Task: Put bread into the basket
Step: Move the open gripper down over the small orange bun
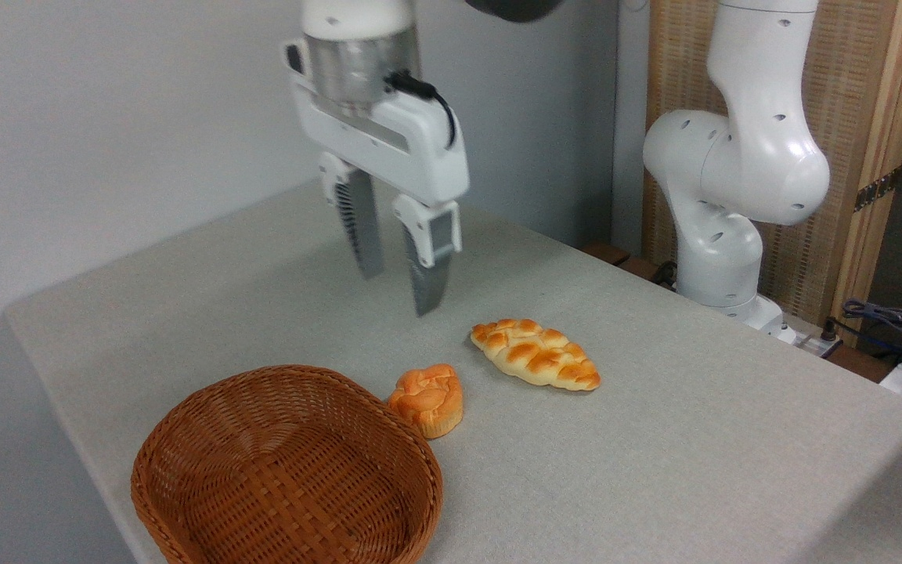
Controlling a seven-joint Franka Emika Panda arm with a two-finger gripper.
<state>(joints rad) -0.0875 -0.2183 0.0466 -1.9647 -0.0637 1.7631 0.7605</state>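
Grey cloth table [654,439], pale wall, wicker basket [185,470] beside bread [427,401], claw [398,286] parted above

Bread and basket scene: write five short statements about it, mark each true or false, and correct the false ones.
1. The basket holds nothing. True.
2. The small knotted bun sits on the table right beside the basket's rim. True.
3. The gripper is shut on the bun. False: its fingers are apart and empty, hanging in the air above the table.
4. The braided loaf lies inside the basket. False: it lies on the table, to the right of the bun and apart from it.
5. The gripper's fingers point downward. True.
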